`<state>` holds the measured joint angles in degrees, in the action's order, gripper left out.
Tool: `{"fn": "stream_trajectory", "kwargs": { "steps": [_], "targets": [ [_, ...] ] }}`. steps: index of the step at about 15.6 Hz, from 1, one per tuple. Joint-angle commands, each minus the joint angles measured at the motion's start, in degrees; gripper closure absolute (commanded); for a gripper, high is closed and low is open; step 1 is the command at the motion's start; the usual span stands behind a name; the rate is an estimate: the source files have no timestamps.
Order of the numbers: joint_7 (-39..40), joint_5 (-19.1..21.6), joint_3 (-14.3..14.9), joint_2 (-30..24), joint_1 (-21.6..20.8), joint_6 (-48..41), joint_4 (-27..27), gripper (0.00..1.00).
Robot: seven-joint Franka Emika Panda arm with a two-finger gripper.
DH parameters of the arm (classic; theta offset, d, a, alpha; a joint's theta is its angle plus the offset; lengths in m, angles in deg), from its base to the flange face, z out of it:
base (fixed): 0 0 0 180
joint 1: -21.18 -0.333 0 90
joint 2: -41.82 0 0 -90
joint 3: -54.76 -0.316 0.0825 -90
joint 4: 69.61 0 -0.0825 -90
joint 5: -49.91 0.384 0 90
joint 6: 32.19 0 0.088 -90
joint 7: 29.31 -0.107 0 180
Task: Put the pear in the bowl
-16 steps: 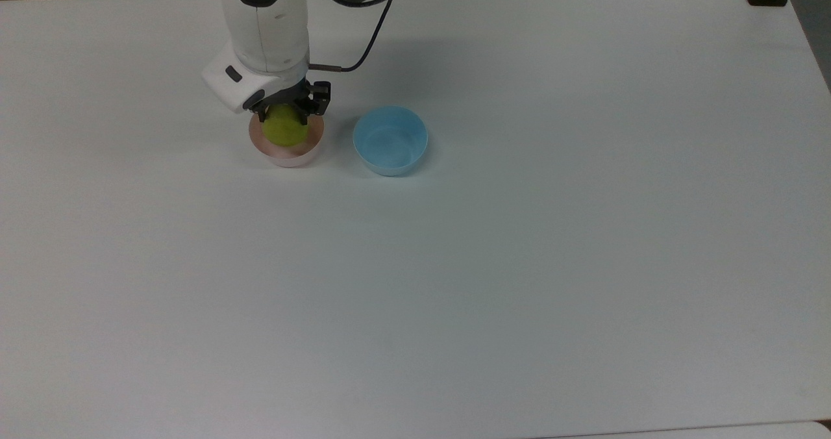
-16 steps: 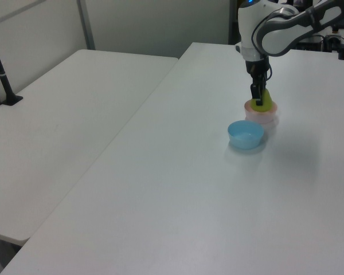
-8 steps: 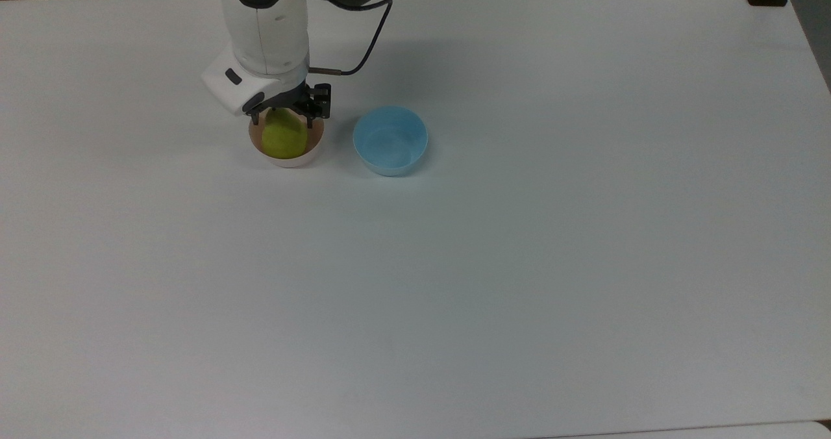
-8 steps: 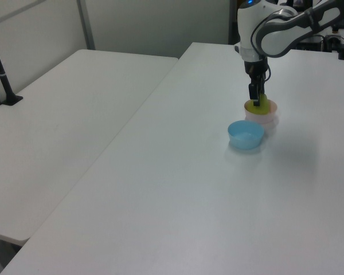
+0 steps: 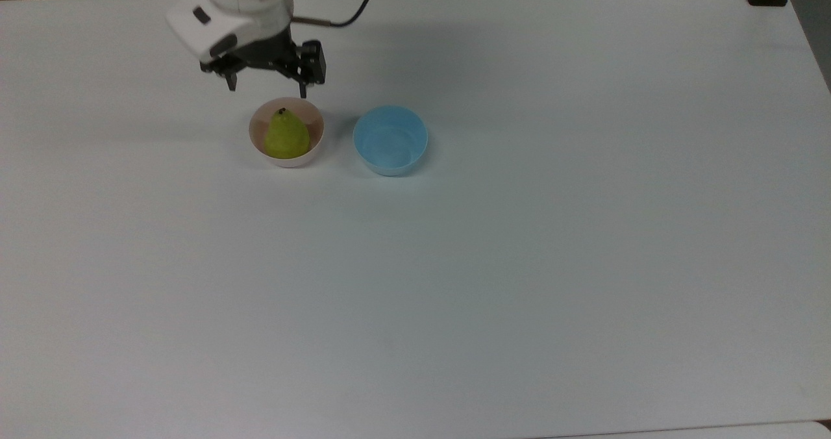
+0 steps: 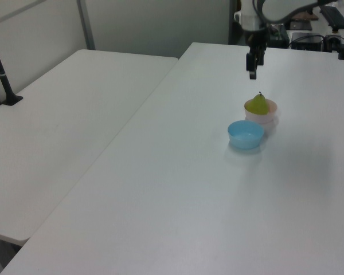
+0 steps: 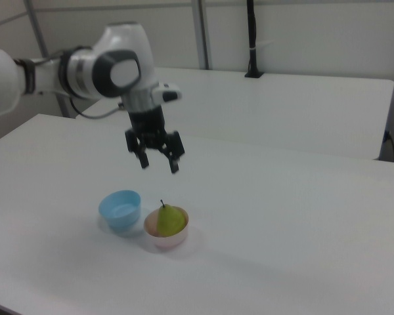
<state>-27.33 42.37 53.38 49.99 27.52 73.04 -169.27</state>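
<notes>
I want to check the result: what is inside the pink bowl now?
The pear stands upright in the pink bowl, stem up. The bowl's bottom is covered by the pear. The open tool hangs above, apart from it.

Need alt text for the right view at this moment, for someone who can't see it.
A yellow-green pear sits stem-up in a pale pink bowl on a white table. A light blue bowl stands just to the right view's left of it. The robot's open gripper hangs above both, holding nothing.
</notes>
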Motion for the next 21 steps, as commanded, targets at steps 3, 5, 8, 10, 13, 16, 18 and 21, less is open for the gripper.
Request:
{"fn": "stream_trajectory", "kwargs": {
  "steps": [3,5,8,10,13,16,18,21],
  "targets": [
    [-0.93,5.24,0.5,-3.42,-2.82,-7.31,7.27,0.0],
    [-1.71,5.34,0.42,-3.6,-3.43,-9.33,9.29,0.0],
    [-1.72,5.25,1.56,-5.79,-6.68,-9.78,9.3,0.0],
    [-1.72,5.16,3.92,-7.2,-9.75,-9.79,9.3,0.0],
    [-1.8,5.25,8.93,-8.17,-15.47,-13.38,9.3,0.0],
    [-5.65,5.34,8.77,-9.14,-15.57,-14.27,9.21,0.0],
    [-8.48,5.34,8.41,-9.05,-15.57,-14.27,9.13,0.0],
    [-8.4,5.34,8.41,-9.05,-15.57,-14.36,9.04,0.0]
  ]
}}
